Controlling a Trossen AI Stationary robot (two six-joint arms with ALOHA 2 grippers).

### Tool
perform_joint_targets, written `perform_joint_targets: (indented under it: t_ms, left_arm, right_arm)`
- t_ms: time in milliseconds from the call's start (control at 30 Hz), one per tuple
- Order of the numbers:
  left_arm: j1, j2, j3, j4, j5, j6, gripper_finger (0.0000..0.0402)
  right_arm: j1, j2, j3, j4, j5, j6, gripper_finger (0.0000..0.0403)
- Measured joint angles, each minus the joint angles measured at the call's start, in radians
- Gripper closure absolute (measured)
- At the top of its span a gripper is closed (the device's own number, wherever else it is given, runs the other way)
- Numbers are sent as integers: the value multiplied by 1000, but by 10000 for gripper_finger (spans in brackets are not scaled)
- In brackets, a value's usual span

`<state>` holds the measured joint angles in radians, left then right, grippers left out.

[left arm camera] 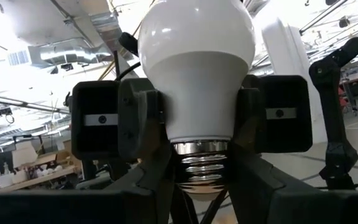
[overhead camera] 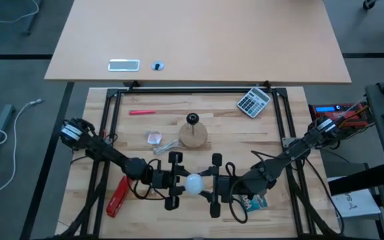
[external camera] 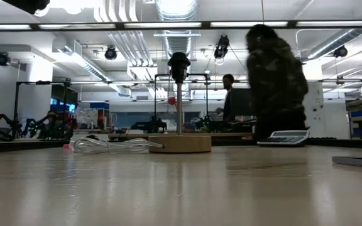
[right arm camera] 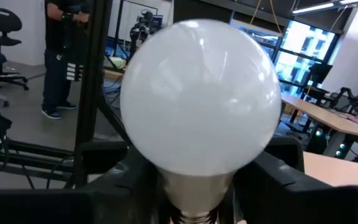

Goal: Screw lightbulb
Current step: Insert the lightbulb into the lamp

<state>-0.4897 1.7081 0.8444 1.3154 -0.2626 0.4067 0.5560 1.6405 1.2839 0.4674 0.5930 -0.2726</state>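
Lightbulb [overhead camera: 193, 183] between both claws — socket disc [overhead camera: 193, 135] beyond.

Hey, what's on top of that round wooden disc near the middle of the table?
On the round wooden disc stands a black upright socket. Its opening holds no bulb. The disc's top right under the socket is covered.

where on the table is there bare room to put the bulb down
Bare wood lies between the red pen and the calculator, behind the wooden socket base. It is crowded near the front, where both end effectors meet at the lightbulb.
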Motion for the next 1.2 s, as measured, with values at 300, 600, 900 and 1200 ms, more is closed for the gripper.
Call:
perform_joint_targets:
  t_ms: [300, 600, 900, 1200]
  left_arm:
    - [1, -1, -2, -69, -43, -23, 270]
    - [1, -1, -16, -146, -200, -24, 228]
    - [-1, -100, -143, -139, -381, -27, 231]
    - [46, -302, -311, -130, -460, -49, 256]
  right_arm:
    - [-1, 0, 4, 9, 25, 42, 242]
    - [-16, -52, 7, -25, 72, 38, 242]
    - [-122, -199, -31, -302, -16, 189, 242]
    - [-346, -340, -204, -250, -253, 241, 242]
